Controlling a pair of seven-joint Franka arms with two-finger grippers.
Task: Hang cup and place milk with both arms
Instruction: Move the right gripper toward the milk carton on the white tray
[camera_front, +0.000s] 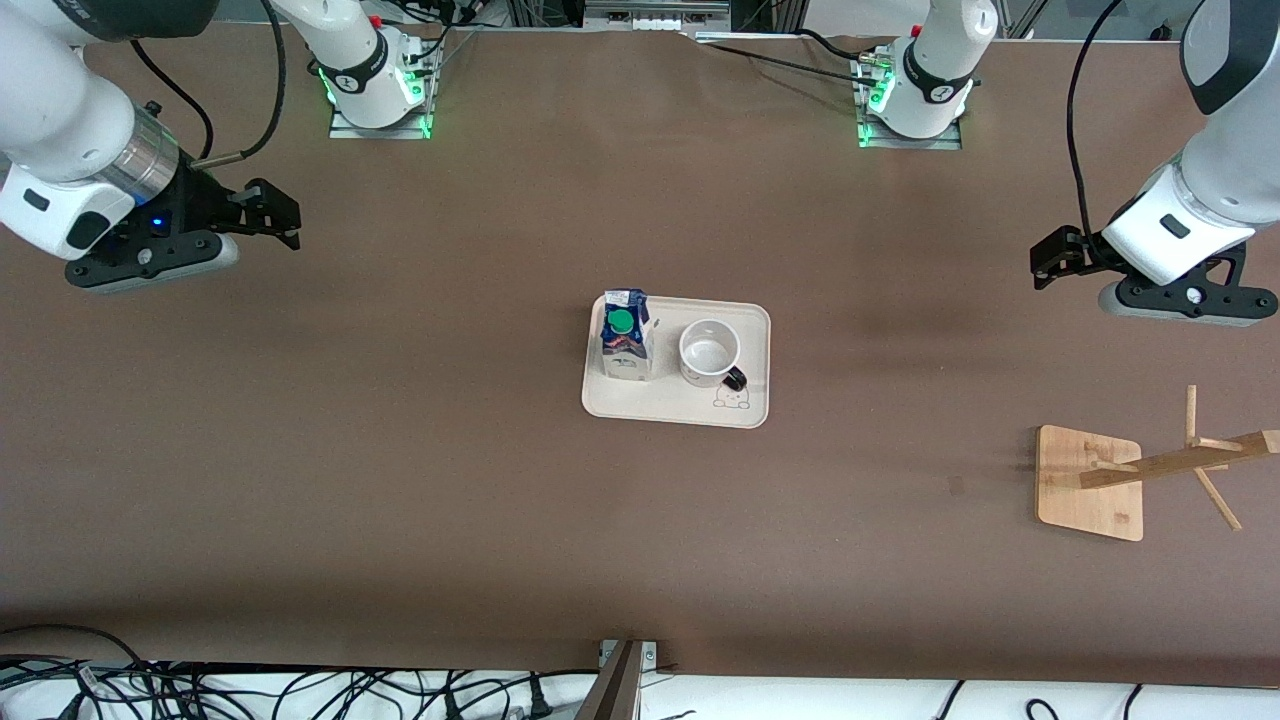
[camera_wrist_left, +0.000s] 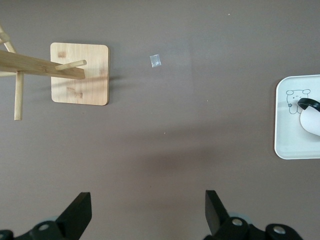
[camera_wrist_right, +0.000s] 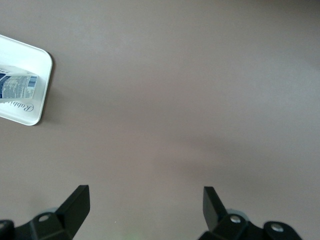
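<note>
Your cup (camera_front: 709, 352) and milk carton (camera_front: 625, 335) stand side by side on the white tray (camera_front: 676, 405), mid-table. Both grippers, left (camera_front: 1048, 262) and right (camera_front: 278, 214), hover well apart from it over bare table, jaws spread and empty.

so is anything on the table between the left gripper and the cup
Nothing visible. Bare brown table lies between the open left gripper and the cup on the tray. The wooden rack stands nearer the front camera, off that line.

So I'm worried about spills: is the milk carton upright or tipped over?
Upright. The milk stands on the tray beside the cup, its green cap facing up toward the camera.
</note>
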